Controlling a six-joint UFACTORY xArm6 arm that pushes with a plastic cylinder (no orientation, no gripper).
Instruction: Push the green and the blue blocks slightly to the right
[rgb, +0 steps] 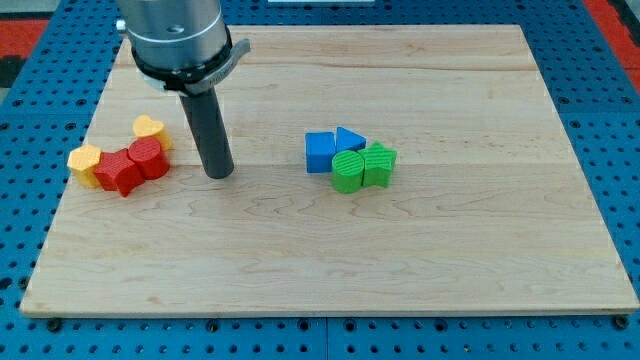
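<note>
1. The arm has no gripper, so nothing opens, closes or holds; it ends in a dark rod, and my tip (218, 174) rests on the wooden board (400, 260), left of the middle.
2. The blue and green blocks sit in one tight cluster near the board's centre, a little toward its right edge.
3. In that cluster the blue cube (320, 151) is on the view's left, the blue triangle (350, 139) just beside it toward the top edge.
4. The green cylinder (348, 170) sits below them, touching the green star (380, 164) on its right.
5. My tip stands well apart from this cluster, to its left.
6. Near the left edge lies a second group: a yellow block (85, 163), a red star-like block (118, 172), a red cylinder (147, 157) and a yellow heart-like block (149, 129).
7. My tip is just to the right of that group, not touching it.
</note>
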